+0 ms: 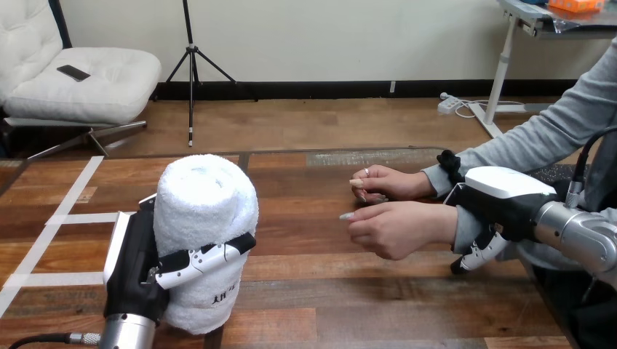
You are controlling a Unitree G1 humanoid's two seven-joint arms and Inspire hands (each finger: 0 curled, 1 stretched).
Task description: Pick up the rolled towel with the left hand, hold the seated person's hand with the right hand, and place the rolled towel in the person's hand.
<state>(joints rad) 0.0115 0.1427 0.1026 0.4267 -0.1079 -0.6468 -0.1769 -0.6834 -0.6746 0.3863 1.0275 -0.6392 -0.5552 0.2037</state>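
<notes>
A wooden table (378,291) spans the lower half of the frame, its planks running left to right. Strips of white tape (62,218) mark its left side.

A white rolled towel (207,211) stands upright in the lower left of the frame, its coiled end facing up. It is the largest thing on the table. Whether its base touches the wood cannot be told.

The robot's left hand (138,269) rises from the bottom edge at lower left and is clasped round the towel. The black palm presses against the towel's left side, and one black-and-white finger (207,258) wraps across the front of the roll.

The robot's right hand (502,200) enters from the right edge on a silver forearm (582,233). Its white-shelled back lies over the person's grey-sleeved wrist, and its fingers (480,251) curl down round the near side of that wrist, gripping it.

The person's nearer hand (393,229) reaches out from that wrist at centre right, held just above the table, fingers loosely bent and pointing left. It holds nothing and is well apart from the towel. The person's farther hand (389,182) sits just beyond it, toward the upper middle of the table, loosely closed.
</notes>
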